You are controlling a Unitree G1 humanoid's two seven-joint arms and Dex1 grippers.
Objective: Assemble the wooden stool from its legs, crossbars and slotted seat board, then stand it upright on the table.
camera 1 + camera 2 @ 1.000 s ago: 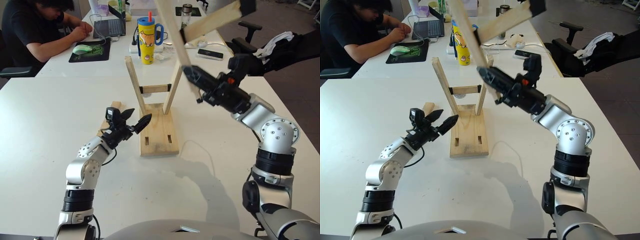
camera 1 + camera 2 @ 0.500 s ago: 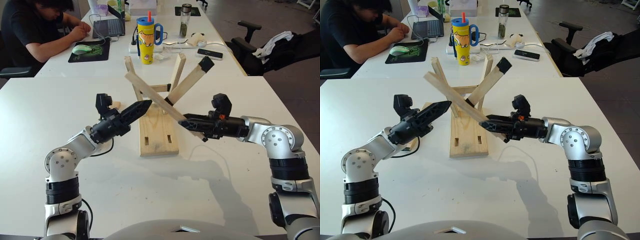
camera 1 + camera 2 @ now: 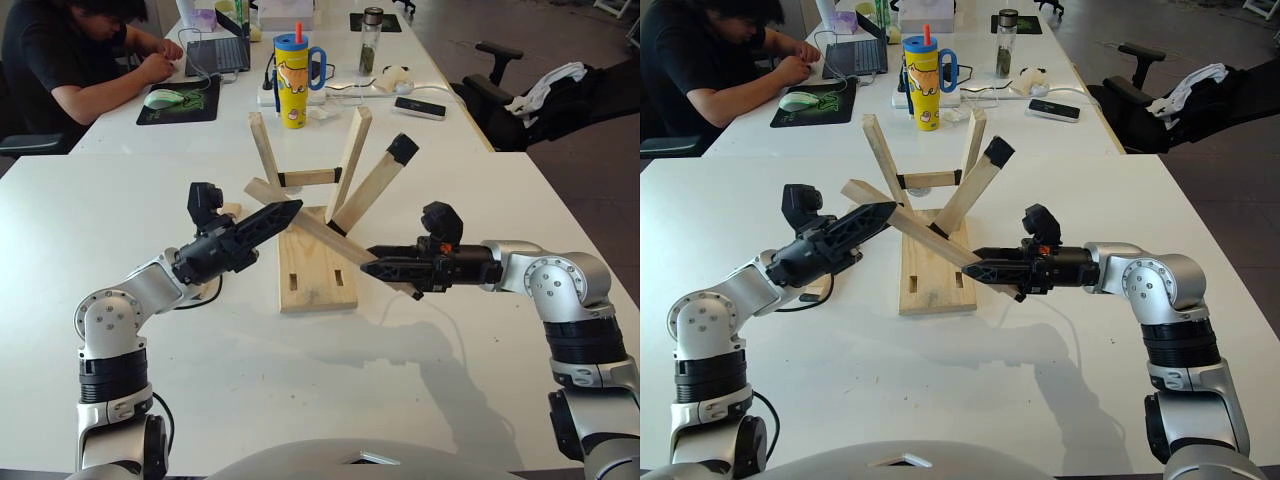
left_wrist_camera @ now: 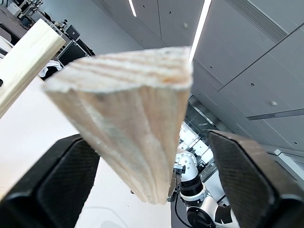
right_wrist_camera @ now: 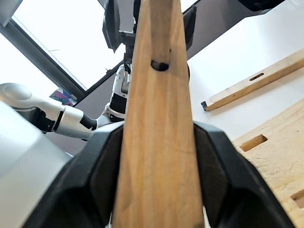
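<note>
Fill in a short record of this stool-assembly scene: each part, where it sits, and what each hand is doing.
Seat board: flat on the table, slots facing up.
Fitted frame: two legs joined by a crossbar, standing at the board's far end.
Loose frame: one leg with a crossbar attached, tilted above the board, the leg's end gripped by the right hand.
Left hand: open, fingers either side of that leg's other end.
Spare wooden piece: lying on the table beside the board.
</note>
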